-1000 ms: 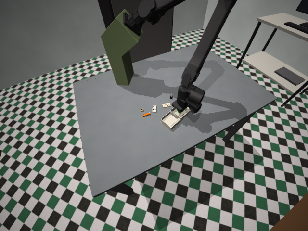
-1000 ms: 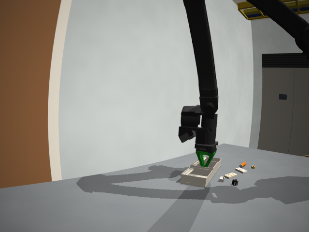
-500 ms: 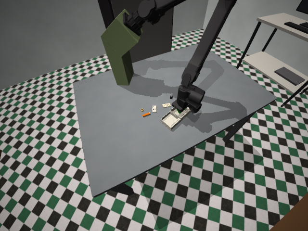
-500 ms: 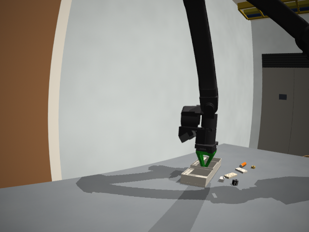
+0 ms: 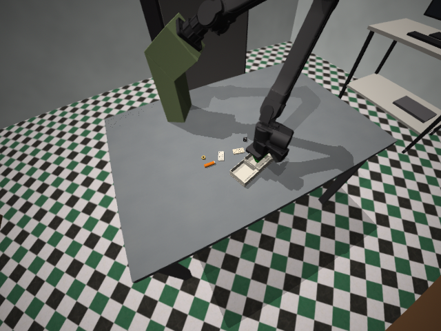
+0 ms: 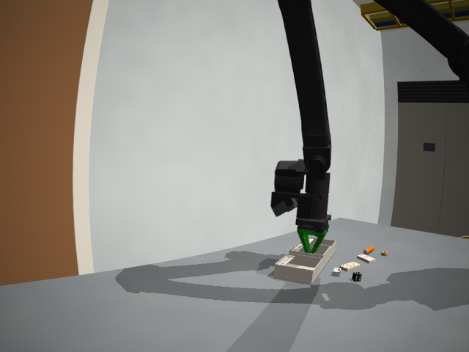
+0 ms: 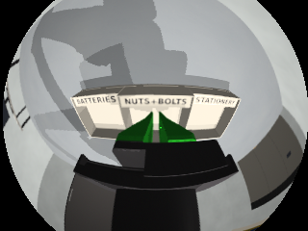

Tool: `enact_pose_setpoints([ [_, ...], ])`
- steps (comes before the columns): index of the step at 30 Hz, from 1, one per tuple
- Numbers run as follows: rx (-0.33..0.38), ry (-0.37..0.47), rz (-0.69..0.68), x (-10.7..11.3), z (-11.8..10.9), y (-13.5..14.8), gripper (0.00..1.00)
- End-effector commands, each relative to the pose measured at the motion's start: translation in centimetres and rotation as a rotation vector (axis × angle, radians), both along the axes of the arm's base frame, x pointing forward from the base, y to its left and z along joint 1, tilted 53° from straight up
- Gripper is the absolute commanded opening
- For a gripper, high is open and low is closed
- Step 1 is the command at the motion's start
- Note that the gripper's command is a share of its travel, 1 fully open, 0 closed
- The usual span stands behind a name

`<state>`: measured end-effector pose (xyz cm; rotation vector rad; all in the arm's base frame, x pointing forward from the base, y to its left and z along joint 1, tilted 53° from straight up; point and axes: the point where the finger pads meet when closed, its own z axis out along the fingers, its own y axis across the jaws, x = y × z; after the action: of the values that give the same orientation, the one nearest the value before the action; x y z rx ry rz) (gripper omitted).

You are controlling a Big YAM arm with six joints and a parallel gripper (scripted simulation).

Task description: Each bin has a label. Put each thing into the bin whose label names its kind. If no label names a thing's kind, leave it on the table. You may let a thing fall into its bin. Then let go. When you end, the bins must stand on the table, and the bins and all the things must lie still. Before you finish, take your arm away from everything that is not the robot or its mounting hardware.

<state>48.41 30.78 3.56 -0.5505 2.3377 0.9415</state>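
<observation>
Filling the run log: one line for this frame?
gripper: partly open, empty | position: low in bin, at NUTS+BOLTS label | battery, nut: on table, unsorted

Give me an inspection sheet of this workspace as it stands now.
Surface: grey table, arm shadows across it.
Job's things: three-part bin tray, labels BATTERIES, NUTS+BOLTS, STATIONERY; orange battery, brass nut, two dominoes, black die, white die, all on the table outside the tray.
Clutter: nothing seen.
Grippers: green tool partly open, nothing seen held, tips down in the tray's middle bin.
Cables: nothing seen.
Surroundings: checkered floor, shelf unit, grey cabinet.
</observation>
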Motion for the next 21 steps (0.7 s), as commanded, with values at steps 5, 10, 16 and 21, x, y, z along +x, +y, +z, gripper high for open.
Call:
enact_pose_setpoints([
  [5, 0.007, -0.005, -0.020, 0.3, 1.5, -1.4, 0.08],
  [10, 0.000, -0.004, -0.021, 0.2, 1.3, -2.2, 0.08],
  [16, 0.004, -0.013, 0.001, -0.6, 2.2, -1.5, 0.08],
  [21, 0.005, -0.017, -0.015, -0.2, 2.8, -2.7, 0.08],
])
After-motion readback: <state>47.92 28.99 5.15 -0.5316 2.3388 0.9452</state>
